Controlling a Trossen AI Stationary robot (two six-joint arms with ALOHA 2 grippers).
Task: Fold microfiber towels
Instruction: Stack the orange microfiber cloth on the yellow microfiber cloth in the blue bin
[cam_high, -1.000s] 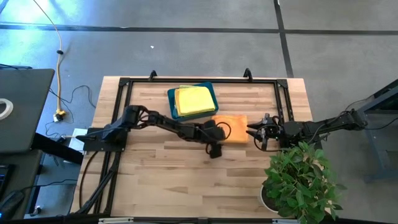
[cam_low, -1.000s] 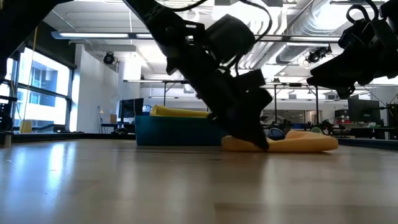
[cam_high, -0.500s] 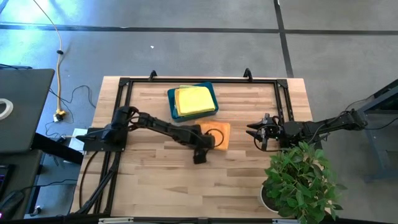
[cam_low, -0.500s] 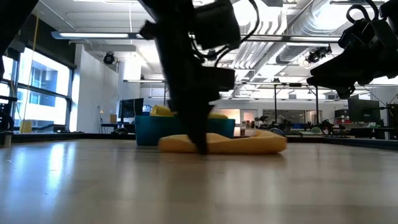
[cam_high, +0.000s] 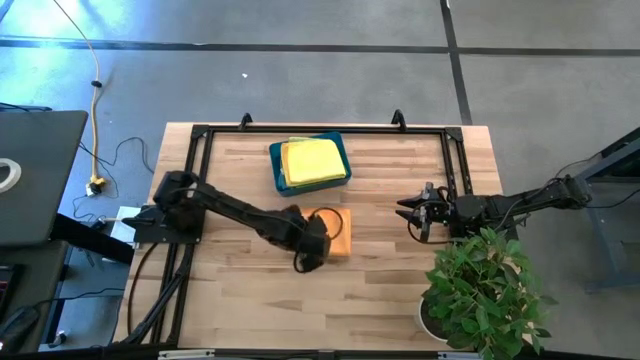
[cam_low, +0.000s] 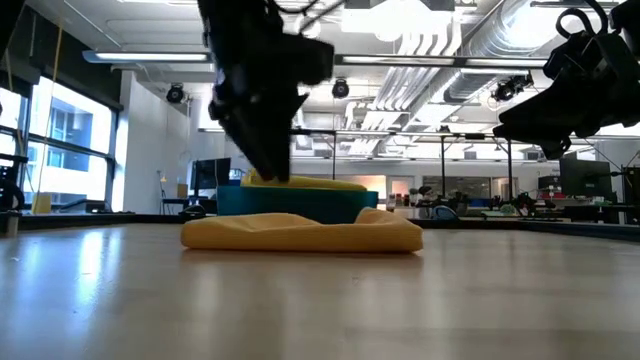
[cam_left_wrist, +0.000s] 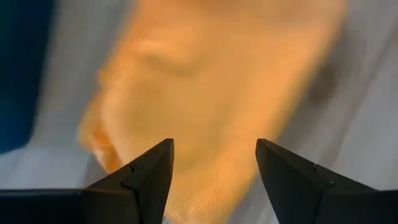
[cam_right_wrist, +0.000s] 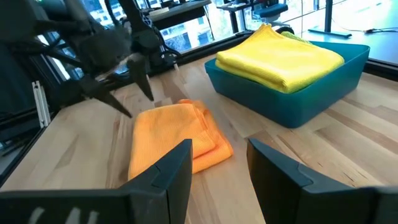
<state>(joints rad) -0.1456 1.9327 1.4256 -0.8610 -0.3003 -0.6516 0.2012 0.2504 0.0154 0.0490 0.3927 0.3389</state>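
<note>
The left gripper (cam_high: 307, 258), jaws wide and empty, hovers beside a folded orange towel (cam_high: 333, 231); the right gripper (cam_high: 412, 215), jaws parted, waits near the plant (cam_high: 485, 290).

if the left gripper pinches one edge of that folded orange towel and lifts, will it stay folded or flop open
Likely flops: the orange towel looks soft, with rumpled, bulging layers in the low view. Probably light and unlikely to roll, since it lies flat on the table. The open left gripper would probably lift only the top layer.
</note>
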